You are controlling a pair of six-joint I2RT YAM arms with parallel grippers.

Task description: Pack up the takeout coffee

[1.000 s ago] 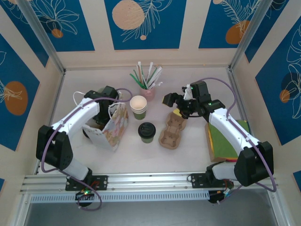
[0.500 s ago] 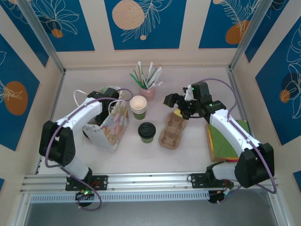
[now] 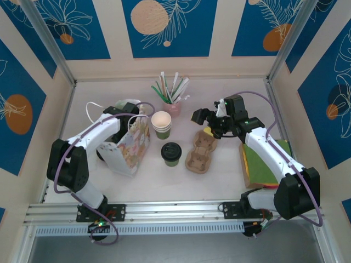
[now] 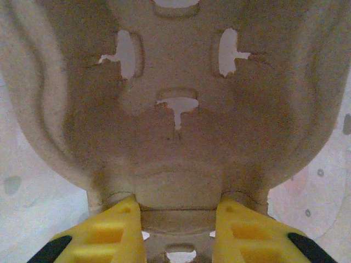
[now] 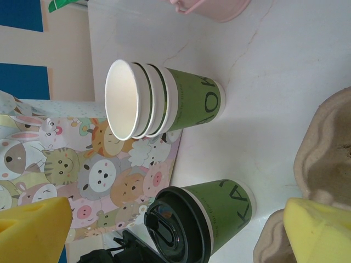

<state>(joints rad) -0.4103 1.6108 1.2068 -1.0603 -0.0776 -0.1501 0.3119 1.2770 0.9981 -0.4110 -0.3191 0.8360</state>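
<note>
From above, I am reaching my left arm (image 3: 96, 131) down into the open mouth of the paper bag (image 3: 131, 149), the one printed with cartoon animals, which is standing on the table (image 3: 164, 183) towards my left side. The takeout coffee (image 3: 171, 153), green with its black lid on, is standing upright just beside the bag, between it and the cup carrier (image 3: 200, 150) that is lying flat on the table. A stack of lidless cups (image 3: 162, 124) is sitting just behind the coffee, and a pink cup of straws (image 3: 173, 104) is standing farther back. My right gripper (image 3: 211, 127) is hovering over the far end of the cup carrier with its fingers spread wide, apart from the coffee. Through my left wrist camera, my left gripper (image 4: 178, 230) is pinching the narrow middle of a held pulp tray (image 4: 175, 109): a yellow fingertip (image 4: 109, 230) is pressing on each side of a ridge in the moulded brown pulp, whose slotted holes are facing the lens, with pale spotted paper showing behind it. Through my right wrist camera, my right gripper (image 5: 175, 227) is gaping, one yellow fingertip (image 5: 33, 224) in each lower corner with nothing between them touching either. The takeout coffee (image 5: 203, 219) is showing beyond that gap, lid towards the bag (image 5: 109, 170), with the stack of lidless cups (image 5: 164, 101) near it and the cup carrier (image 5: 329, 148) by my right-hand fingertip.
</note>
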